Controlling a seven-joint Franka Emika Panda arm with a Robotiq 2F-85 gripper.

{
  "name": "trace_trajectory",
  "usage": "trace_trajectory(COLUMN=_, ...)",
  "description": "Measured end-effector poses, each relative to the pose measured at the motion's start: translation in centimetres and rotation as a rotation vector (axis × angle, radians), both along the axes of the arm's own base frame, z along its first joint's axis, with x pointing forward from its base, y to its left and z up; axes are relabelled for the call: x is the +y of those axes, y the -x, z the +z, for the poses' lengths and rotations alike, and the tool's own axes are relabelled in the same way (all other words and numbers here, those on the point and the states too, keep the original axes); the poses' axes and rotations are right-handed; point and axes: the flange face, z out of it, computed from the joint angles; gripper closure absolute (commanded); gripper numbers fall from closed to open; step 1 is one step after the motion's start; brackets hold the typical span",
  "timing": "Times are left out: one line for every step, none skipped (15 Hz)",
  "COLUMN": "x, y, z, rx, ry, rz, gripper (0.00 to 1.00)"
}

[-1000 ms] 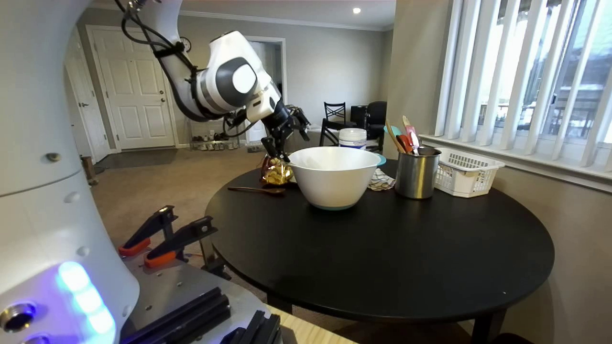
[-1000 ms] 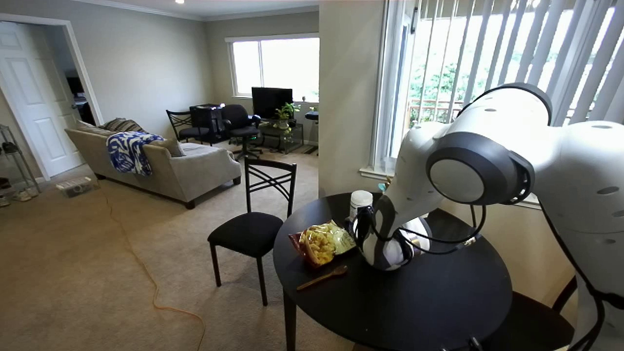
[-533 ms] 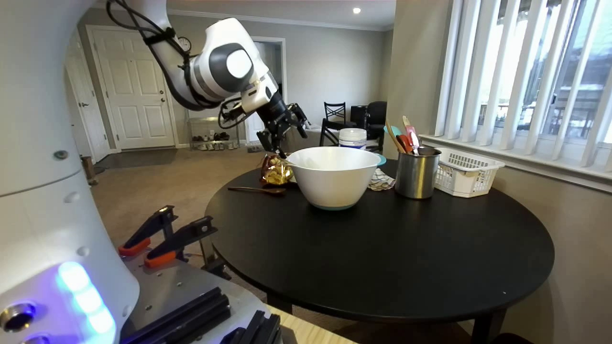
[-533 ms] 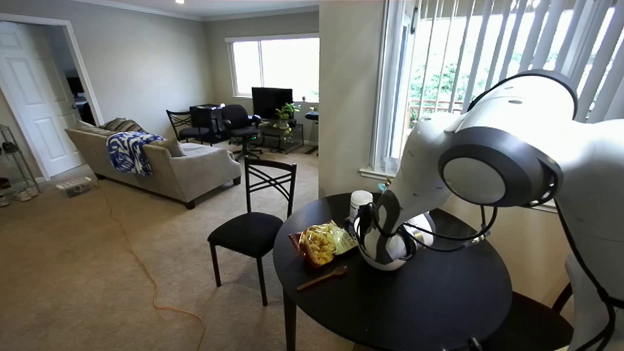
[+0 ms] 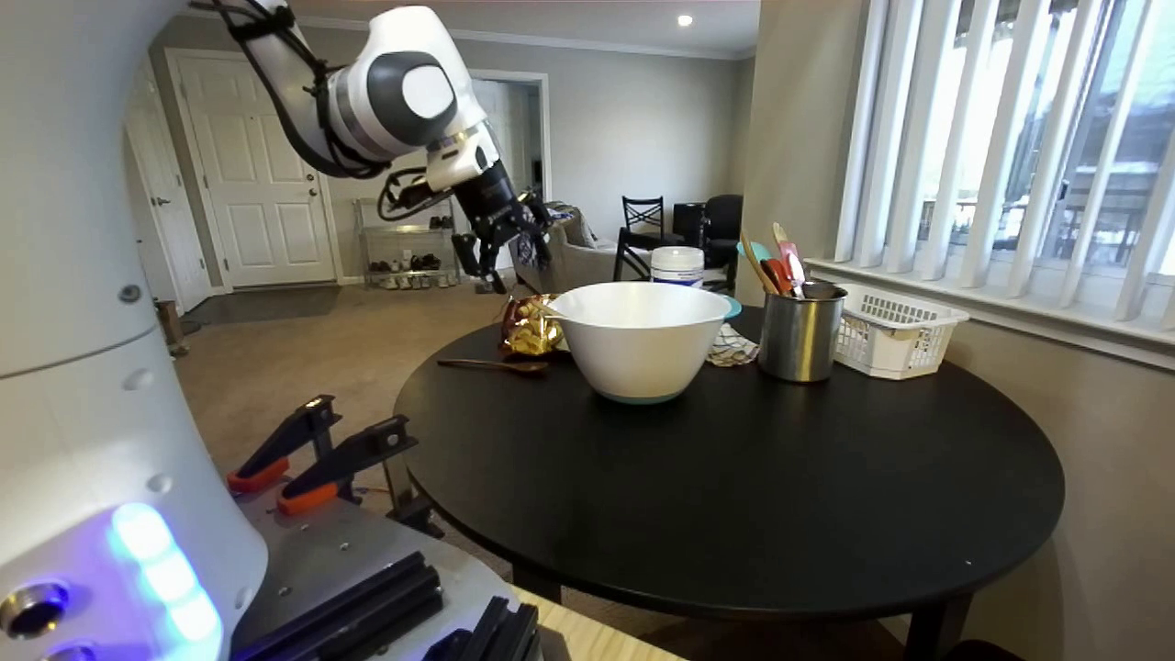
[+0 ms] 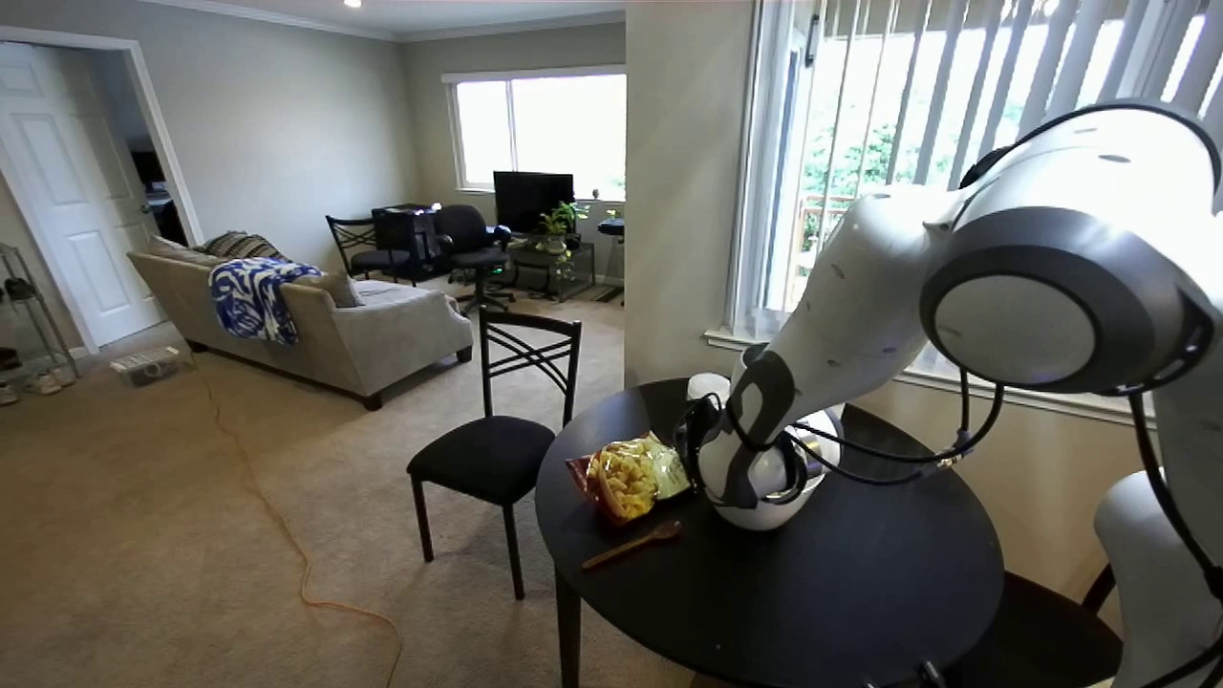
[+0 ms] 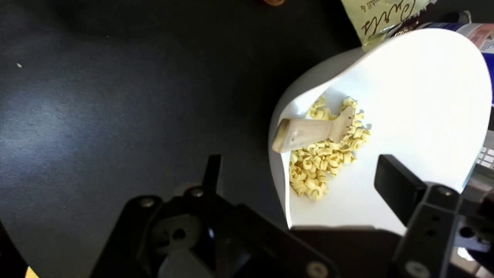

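My gripper [image 7: 303, 173] is open and holds nothing. It hangs above and beside the rim of a white bowl [image 5: 643, 353], apart from it, and also shows in an exterior view [image 5: 520, 266]. In the wrist view, the bowl's inside [image 7: 417, 108] holds curled yellow pasta [image 7: 314, 166]. A wooden utensil [image 7: 308, 133] lies in the pasta, its handle at the rim. An open snack bag [image 6: 626, 483] with yellow pieces lies beside the bowl, with a brown wooden spoon [image 6: 632, 547] in front of it. The arm hides the gripper in the other exterior view.
The round black table [image 5: 780, 487] bears a white-lidded jar [image 5: 677, 262], a metal utensil pot [image 5: 800, 340], a white basket [image 5: 895, 330] and a cloth [image 5: 732, 349]. Clamps [image 5: 349, 459] stand by the robot base. A black chair [image 6: 497, 449] stands beyond the table.
The arm has lifted and drawn back, and the gripper has moved up and left from the bowl's rim in an exterior view. The bowl, bag and spoon have not moved.
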Motion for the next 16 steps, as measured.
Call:
trace_trajectory(x=0.2, y=0.1, z=0.1, rx=0.003, ry=-0.005, rz=-0.003, gripper=0.0)
trace_trajectory(x=0.3, y=0.1, z=0.1, rx=0.004, ry=-0.01, rz=-0.01, gripper=0.0)
trace_trajectory(x=0.3, y=0.1, z=0.1, rx=0.005, ry=-0.014, rz=-0.021, gripper=0.0)
trace_trajectory(x=0.3, y=0.1, z=0.0, rx=0.006, ry=-0.019, rz=-0.035, gripper=0.0)
trace_trajectory(x=0.2, y=0.1, z=0.0, rx=0.007, ry=-0.027, rz=-0.054, gripper=0.0)
trace_trajectory(x=0.1, y=0.1, z=-0.1, rx=0.009, ry=-0.035, rz=-0.074, gripper=0.0)
trace_trajectory(x=0.1, y=0.1, z=-0.1, rx=0.009, ry=-0.043, rz=-0.095, gripper=0.0)
trace_trajectory(x=0.1, y=0.0, z=-0.2, rx=0.006, ry=-0.053, rz=-0.119, gripper=0.0)
trace_trajectory(x=0.1, y=0.0, z=-0.3, rx=0.001, ry=-0.064, rz=-0.144, gripper=0.0)
trace_trajectory(x=0.2, y=-0.2, z=-0.4, rx=-0.004, ry=-0.074, rz=-0.167, gripper=0.0)
trace_trajectory(x=0.3, y=-0.3, z=-0.5, rx=-0.009, ry=-0.083, rz=-0.188, gripper=0.0)
trace_trajectory(x=0.4, y=-0.5, z=-0.7, rx=-0.013, ry=-0.091, rz=-0.206, gripper=0.0)
trace_trajectory(x=0.5, y=-0.8, z=-1.0, rx=-0.016, ry=-0.098, rz=-0.223, gripper=0.0)
trace_trajectory(x=0.6, y=-1.1, z=-1.5, rx=-0.016, ry=-0.105, rz=-0.24, gripper=0.0)
trace_trajectory(x=0.6, y=-1.5, z=-2.0, rx=-0.015, ry=-0.11, rz=-0.257, gripper=0.0)
trace_trajectory(x=0.5, y=-1.8, z=-2.5, rx=-0.012, ry=-0.112, rz=-0.27, gripper=0.0)
